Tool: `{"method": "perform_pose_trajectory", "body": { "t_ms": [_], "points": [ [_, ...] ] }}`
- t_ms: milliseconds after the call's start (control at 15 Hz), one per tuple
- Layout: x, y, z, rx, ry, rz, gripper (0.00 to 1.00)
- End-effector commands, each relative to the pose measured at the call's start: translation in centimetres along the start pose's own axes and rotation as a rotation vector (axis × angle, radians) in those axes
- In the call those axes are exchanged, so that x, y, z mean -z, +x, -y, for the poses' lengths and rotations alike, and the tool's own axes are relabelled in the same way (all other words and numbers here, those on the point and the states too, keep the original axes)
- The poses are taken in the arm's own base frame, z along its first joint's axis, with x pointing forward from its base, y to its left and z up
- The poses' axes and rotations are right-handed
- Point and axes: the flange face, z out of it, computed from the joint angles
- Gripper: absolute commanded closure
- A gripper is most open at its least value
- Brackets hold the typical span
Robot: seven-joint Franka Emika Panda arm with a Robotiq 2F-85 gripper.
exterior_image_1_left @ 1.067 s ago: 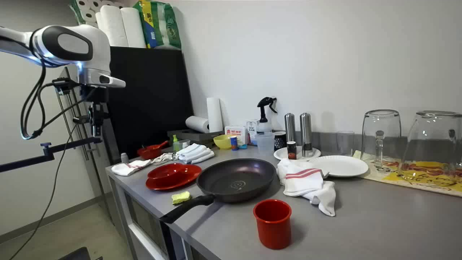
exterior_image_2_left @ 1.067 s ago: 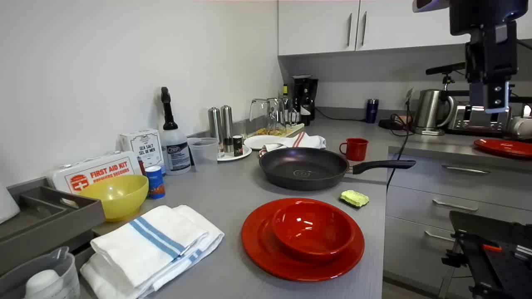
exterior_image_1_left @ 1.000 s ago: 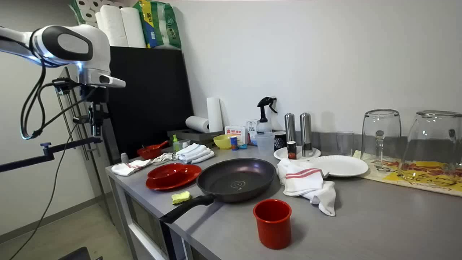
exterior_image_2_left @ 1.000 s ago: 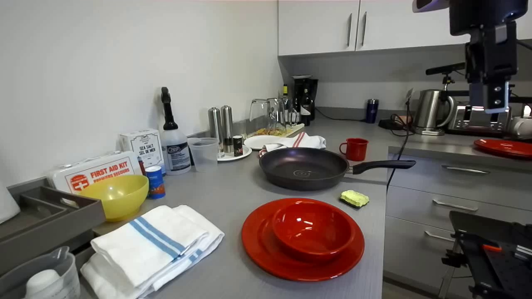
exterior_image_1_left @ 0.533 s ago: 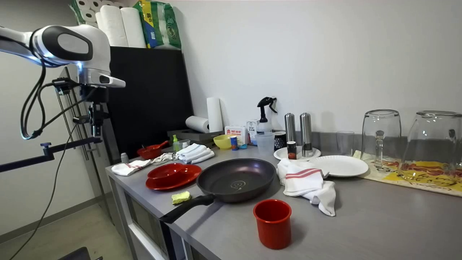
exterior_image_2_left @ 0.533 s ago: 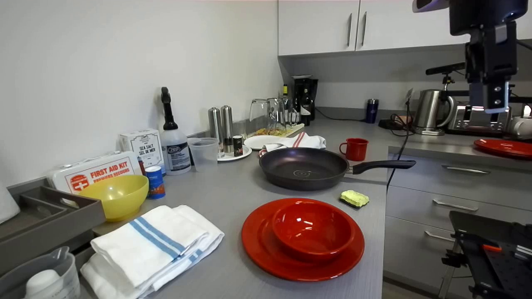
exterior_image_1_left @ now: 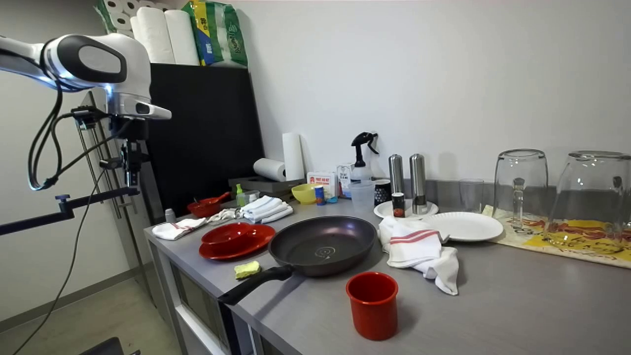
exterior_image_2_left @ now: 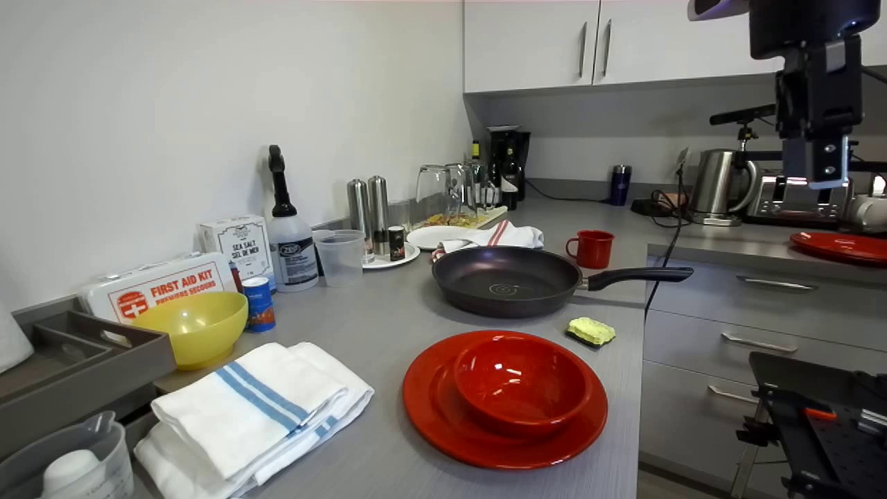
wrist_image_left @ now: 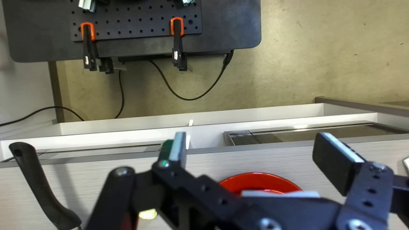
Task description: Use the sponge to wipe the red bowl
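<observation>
In an exterior view, the gripper (exterior_image_1_left: 132, 179) is hanging high, well apart from the glossy red bowl (exterior_image_1_left: 226, 234). In an exterior view, the rounded bowl is resting on a broad red plate (exterior_image_2_left: 428, 409), near a rough yellow sponge (exterior_image_2_left: 591, 330). In the wrist view, the fingers (wrist_image_left: 335, 164) are standing wide apart.

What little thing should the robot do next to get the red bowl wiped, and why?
I'd probably move the jaws above the yellow sponge: it lies on the counter, while the open jaws hang high up, holding nothing. The red bowl on the red plate likely has to wait.
</observation>
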Motion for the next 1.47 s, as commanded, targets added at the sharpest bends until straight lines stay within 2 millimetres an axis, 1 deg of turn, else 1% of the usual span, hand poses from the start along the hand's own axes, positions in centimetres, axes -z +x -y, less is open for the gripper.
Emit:
{"method": "perform_pose_trajectory", "body": {
  "t_ms": [0, 867, 1133, 1400],
  "points": [
    [0.1, 0.0, 0.0, 0.000, 0.000, 0.001, 0.00],
    [-0.1, 0.2, -0.1, -0.008, -0.010, 0.002, 0.00],
    [-1.3, 1.3, -0.7, -0.089, 0.013, -0.005, 0.00],
    [-3.5, 2.5, -1.8, -0.211, 0.026, 0.004, 0.00]
  ]
}}
